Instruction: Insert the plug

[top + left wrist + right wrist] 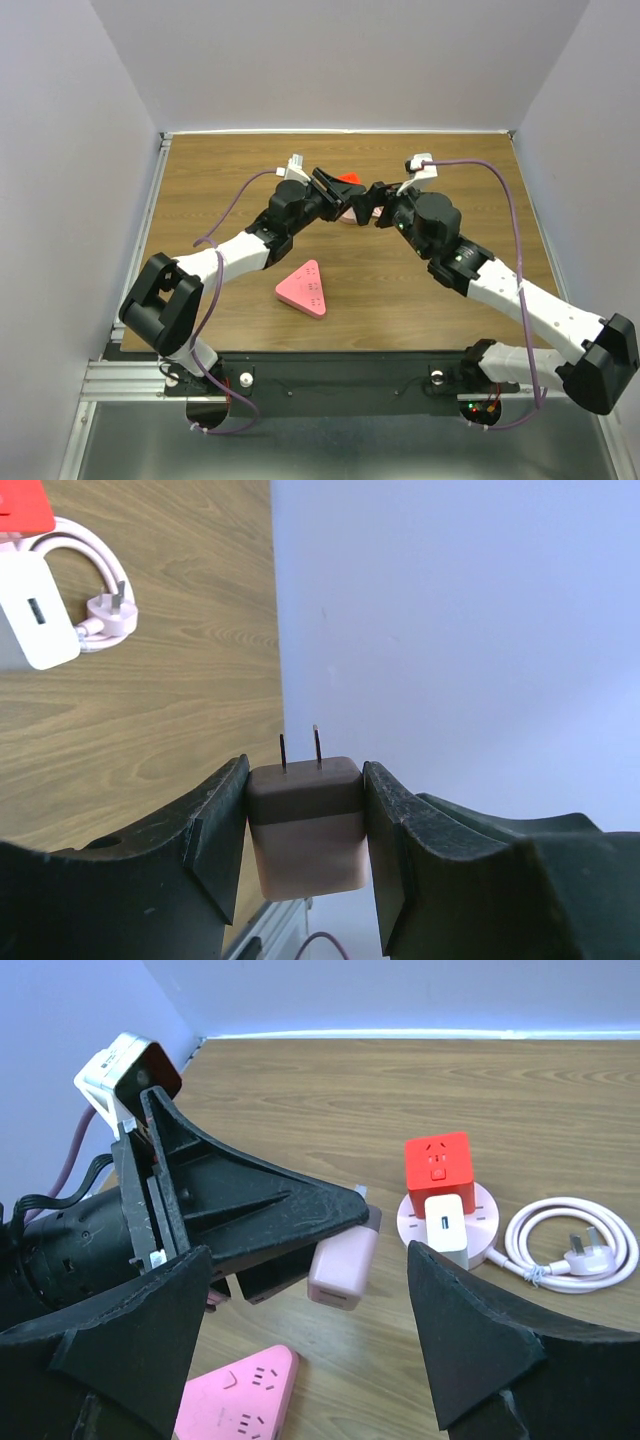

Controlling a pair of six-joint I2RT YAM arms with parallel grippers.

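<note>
My left gripper (305,770) is shut on a pink plug adapter (305,830) with a dark brown top and two metal prongs, held in the air above the table. From the right wrist view the adapter (345,1260) hangs at the tip of the left gripper's fingers (290,1210). My right gripper (308,1255) is open and empty, its fingers to either side of the adapter and apart from it. In the top view both grippers meet at mid-table, left (335,190) and right (366,205). A pink triangular power strip (303,288) lies flat nearer the bases, also in the right wrist view (240,1395).
A round pink socket hub (480,1225) carries a red cube (438,1165) and a white charger (445,1220). Its white cable is coiled beside it, ending in a three-pin plug (590,1255). Grey walls stand around the wooden table (400,290).
</note>
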